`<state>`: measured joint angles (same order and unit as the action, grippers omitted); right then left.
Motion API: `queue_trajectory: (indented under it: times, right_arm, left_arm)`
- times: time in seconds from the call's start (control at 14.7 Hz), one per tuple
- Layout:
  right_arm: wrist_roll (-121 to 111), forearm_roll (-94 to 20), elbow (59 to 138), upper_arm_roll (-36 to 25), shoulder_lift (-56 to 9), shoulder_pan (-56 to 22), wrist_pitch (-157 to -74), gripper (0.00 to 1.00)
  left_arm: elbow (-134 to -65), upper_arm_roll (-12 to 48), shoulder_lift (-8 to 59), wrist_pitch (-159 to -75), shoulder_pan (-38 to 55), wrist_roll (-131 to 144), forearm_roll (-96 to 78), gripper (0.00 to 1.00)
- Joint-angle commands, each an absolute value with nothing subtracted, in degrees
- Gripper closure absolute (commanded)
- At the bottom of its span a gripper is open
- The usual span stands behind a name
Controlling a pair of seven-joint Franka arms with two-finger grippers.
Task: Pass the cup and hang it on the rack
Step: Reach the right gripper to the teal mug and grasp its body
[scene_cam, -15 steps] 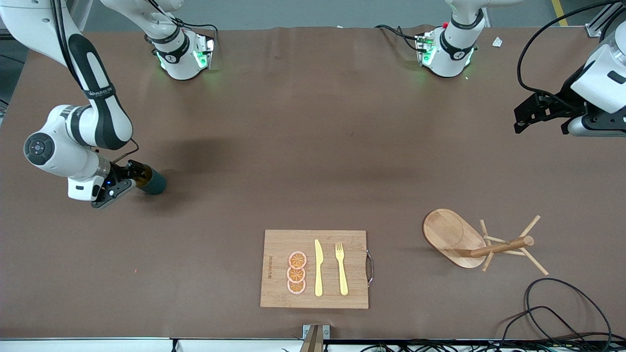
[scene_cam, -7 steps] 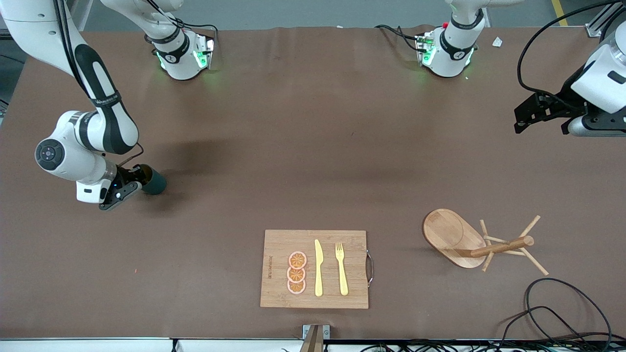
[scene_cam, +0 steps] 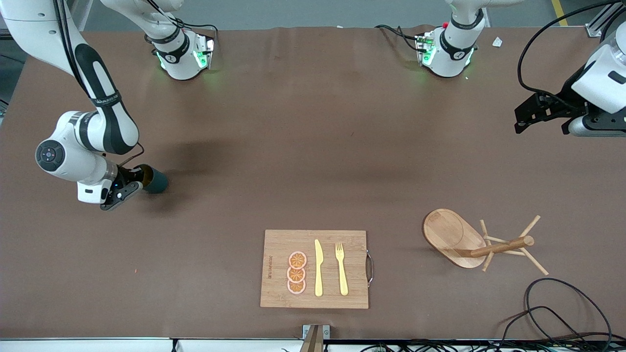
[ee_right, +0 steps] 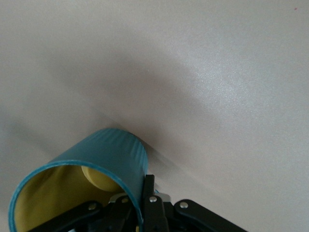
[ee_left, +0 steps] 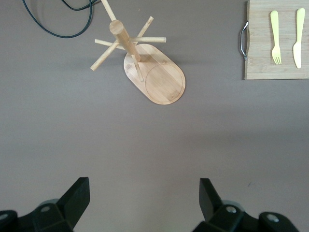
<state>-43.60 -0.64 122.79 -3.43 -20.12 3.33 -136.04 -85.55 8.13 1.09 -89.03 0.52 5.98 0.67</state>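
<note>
Cup [scene_cam: 155, 181] lies tilted in the right claw [scene_cam: 128, 184], clamped by its rim, long axis roughly level, base pointing away from the claw toward the tabletop's [scene_cam: 313, 146] middle. Left claw [ee_left: 144, 200] waits, spread wide, high above bare table.

Brown table [scene_cam: 303, 146]. Board [scene_cam: 279, 244] near front edge. Rack [scene_cam: 462, 239] beside board toward left arm's end, upright. Black cable [scene_cam: 562, 313] nearer camera than rack. Cup [scene_cam: 155, 181] at right arm's end, contact with table unclear.
</note>
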Motion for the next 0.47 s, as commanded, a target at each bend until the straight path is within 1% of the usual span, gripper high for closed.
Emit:
queue_trajectory:
  times: [0.0,0.2,0.41]
  right_arm:
    - [-38.08,-1.05,121.91,-2.90,-18.02,2.03,-132.55,0.99]
    - [-29.39,-1.05,121.90,-1.85,-16.53,0.18,-130.97,0.99]
    - [-15.61,-1.05,120.24,2.53,-15.56,-0.61,-127.10,1.00]
  left_arm:
    - [-84.11,8.17,1.58,-87.89,0.35,5.80,0.09,0.00]
    - [-84.11,8.17,1.58,-87.98,0.35,5.71,0.00,0.00]
    - [-84.20,8.17,1.58,-87.89,0.35,5.71,0.00,0.00]
